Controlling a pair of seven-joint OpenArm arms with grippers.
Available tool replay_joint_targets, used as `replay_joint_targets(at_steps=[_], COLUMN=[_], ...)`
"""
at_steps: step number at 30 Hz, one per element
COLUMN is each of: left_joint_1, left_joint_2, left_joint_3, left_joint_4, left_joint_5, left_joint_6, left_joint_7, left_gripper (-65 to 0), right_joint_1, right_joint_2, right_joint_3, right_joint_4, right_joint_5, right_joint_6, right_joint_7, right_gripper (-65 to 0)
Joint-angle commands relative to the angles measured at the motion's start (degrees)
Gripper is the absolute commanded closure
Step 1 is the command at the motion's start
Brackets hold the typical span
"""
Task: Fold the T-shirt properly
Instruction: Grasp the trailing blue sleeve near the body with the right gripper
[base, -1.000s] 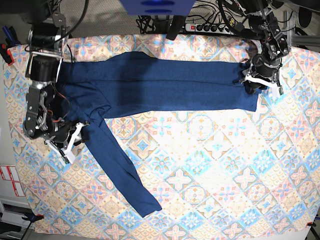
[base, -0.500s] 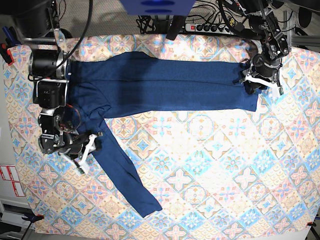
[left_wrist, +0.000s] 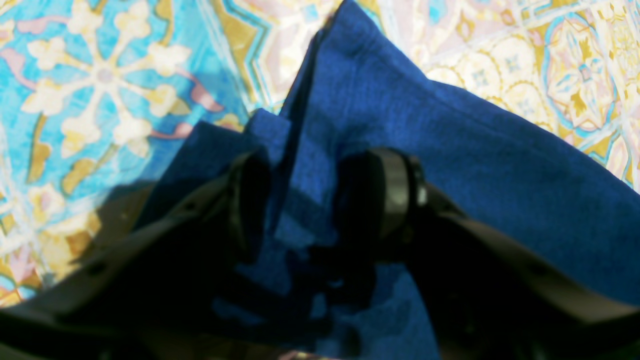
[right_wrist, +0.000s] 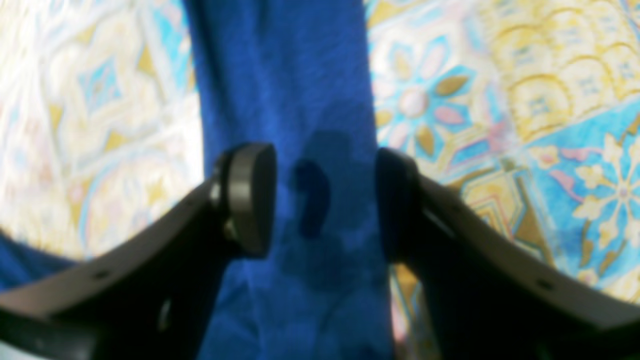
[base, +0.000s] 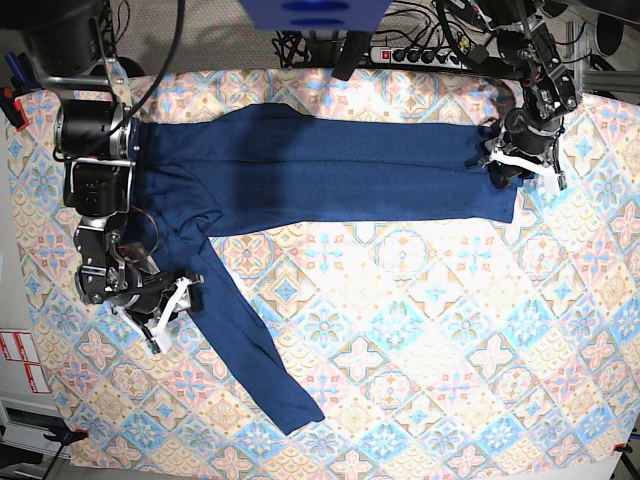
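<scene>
The dark navy T-shirt (base: 330, 170) lies as a long folded band across the back of the table. One sleeve (base: 240, 340) runs diagonally toward the front. My left gripper (base: 522, 165) rests at the band's right end, open, and a raised fold of T-shirt fabric (left_wrist: 450, 150) stands between its fingers (left_wrist: 250, 200). My right gripper (base: 172, 313) hovers at the sleeve's upper left edge, open. In the right wrist view the sleeve (right_wrist: 285, 75) runs straight under that gripper (right_wrist: 325, 200), between the pads, with nothing pinched.
A patterned tile-print cloth (base: 450, 330) covers the table. A power strip and cables (base: 420, 55) lie along the back edge, with a blue object (base: 310, 12) above them. The right arm's motors (base: 95, 150) sit over the shirt's left end.
My right gripper has moved toward the front along the sleeve and its jaws have spread wider. The left gripper and the shirt body have not moved.
</scene>
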Motion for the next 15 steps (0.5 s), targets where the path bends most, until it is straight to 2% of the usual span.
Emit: replay_joint_targets(at_steps=[1, 8, 15], left_joint_1=[0.1, 0.3, 1.1], left_joint_2=[-0.5, -0.5, -0.5], left_joint_3=[-0.1, -0.2, -0.2], left_joint_4=[1.0, 1.0, 2.6], left_joint_5=[-0.4, -0.4, -0.4], left_joint_6=[-0.2, -0.3, -0.3], left_joint_7=[0.0, 0.0, 0.0], left_gripper=[-30.2, -30.2, -30.1], right_joint_1=[1.4, 1.2, 1.1], right_joint_2=[0.5, 1.0, 1.7], right_joint_3=[0.2, 0.2, 0.7], right_joint_4=[-1.2, -9.2, -9.7], right_joint_5=[0.5, 0.4, 0.5], right_joint_6=[0.0, -0.1, -0.1], right_joint_7=[1.9, 8.8, 11.9], right_gripper=[-31.0, -30.8, -30.7])
